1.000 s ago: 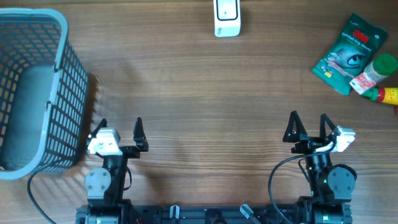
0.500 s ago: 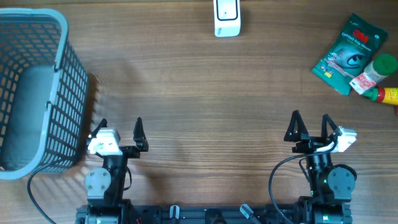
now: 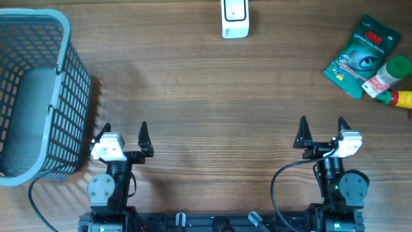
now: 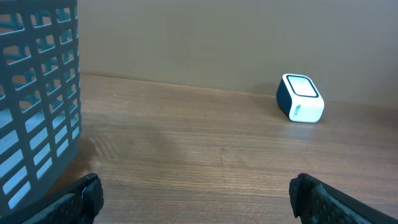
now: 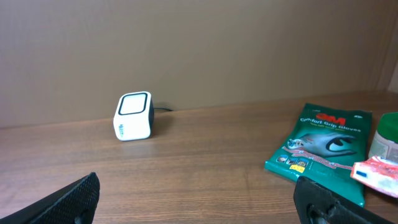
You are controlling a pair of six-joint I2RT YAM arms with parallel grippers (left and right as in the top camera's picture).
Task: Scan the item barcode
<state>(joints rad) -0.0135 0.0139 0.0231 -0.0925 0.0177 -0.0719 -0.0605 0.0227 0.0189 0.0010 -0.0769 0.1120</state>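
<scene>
The white barcode scanner [image 3: 235, 18] stands at the table's far edge, also in the left wrist view [image 4: 300, 98] and the right wrist view [image 5: 134, 116]. At the far right lie the items: a green 3M glove packet [image 3: 359, 55] [image 5: 323, 148], a green-capped bottle [image 3: 390, 73] and a yellow-and-red bottle [image 3: 402, 98]. No barcode can be made out. My left gripper [image 3: 124, 132] [image 4: 196, 199] and right gripper [image 3: 322, 125] [image 5: 196, 199] sit near the front edge, both open with nothing between their fingers, far from the items and the scanner.
A grey mesh basket [image 3: 77, 71] stands at the left, close beside my left gripper; its wall [image 4: 37, 93] fills the left of the left wrist view. A black cable runs from the scanner's back.
The right wrist has turned slightly, so its fingers now point straight towards the far edge. The left arm and all objects are unchanged.
</scene>
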